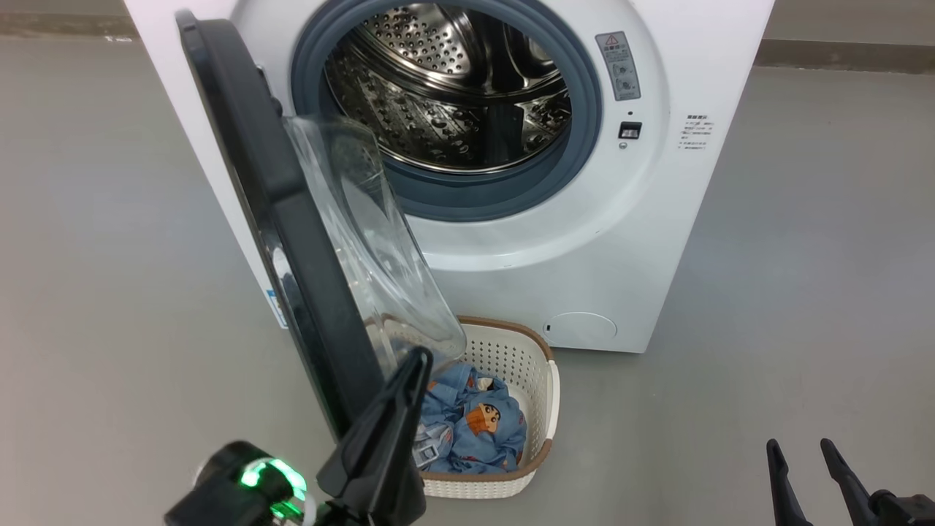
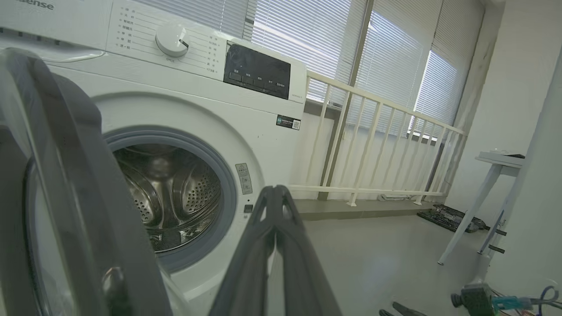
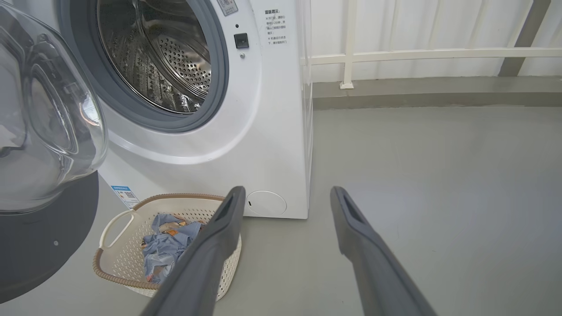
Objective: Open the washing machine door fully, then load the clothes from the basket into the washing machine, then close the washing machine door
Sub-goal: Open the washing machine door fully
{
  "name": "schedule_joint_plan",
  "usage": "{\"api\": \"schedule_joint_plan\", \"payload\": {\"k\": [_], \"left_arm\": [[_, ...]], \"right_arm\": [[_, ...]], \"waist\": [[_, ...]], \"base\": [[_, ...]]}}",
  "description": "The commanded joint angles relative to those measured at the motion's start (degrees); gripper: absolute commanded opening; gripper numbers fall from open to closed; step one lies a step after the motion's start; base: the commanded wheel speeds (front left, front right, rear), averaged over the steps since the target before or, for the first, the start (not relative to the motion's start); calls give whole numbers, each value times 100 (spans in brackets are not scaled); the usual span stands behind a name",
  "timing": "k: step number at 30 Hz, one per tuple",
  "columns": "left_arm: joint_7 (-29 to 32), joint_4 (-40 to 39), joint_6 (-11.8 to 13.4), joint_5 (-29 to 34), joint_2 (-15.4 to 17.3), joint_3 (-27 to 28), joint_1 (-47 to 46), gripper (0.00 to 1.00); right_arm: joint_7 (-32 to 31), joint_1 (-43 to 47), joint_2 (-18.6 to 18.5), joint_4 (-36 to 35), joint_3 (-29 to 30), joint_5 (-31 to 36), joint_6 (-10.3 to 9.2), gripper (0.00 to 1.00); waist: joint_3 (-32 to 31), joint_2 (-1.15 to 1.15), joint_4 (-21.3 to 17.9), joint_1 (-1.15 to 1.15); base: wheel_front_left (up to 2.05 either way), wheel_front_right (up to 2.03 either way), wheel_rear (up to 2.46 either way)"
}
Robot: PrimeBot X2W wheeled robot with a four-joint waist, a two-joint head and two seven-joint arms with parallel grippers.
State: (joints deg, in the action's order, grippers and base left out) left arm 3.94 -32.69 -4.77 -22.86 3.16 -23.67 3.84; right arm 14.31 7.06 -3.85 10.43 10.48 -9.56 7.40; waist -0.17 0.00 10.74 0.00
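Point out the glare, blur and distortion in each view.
Head view: sharp, evenly lit; pale reflections on the glass of the washing machine door, with the basket partly seen through it. Left wrist view: the blinds blow out white, the near door is blurred, the railing posts lean. Right wrist view: bright highlights on the door glass.
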Motion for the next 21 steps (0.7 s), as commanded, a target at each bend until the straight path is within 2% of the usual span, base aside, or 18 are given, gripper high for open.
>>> {"api": "schedule_joint_plan", "payload": {"k": [1, 5, 7, 21], "left_arm": [[99, -80, 64, -4, -2, 149, -101, 0], [338, 35, 147, -212, -3, 63, -11, 0], [461, 131, 155, -591, -10, -40, 71, 0], [744, 869, 184, -840, 29, -242, 78, 0]], "right_arm": [[69, -140, -75, -108, -109, 73, 9, 100], [69, -114, -65, -83, -101, 68, 9, 100], [69, -105, -59, -67, -93, 70, 9, 100], [69, -82, -45, -34, -67, 73, 9, 100]], "waist": [[0, 0, 22, 0], [15, 0, 88, 0], [22, 0, 110, 0], [90, 0, 290, 0]], "base": [[0, 0, 0], [0, 0, 0], [0, 0, 0], [0, 0, 0]]}}
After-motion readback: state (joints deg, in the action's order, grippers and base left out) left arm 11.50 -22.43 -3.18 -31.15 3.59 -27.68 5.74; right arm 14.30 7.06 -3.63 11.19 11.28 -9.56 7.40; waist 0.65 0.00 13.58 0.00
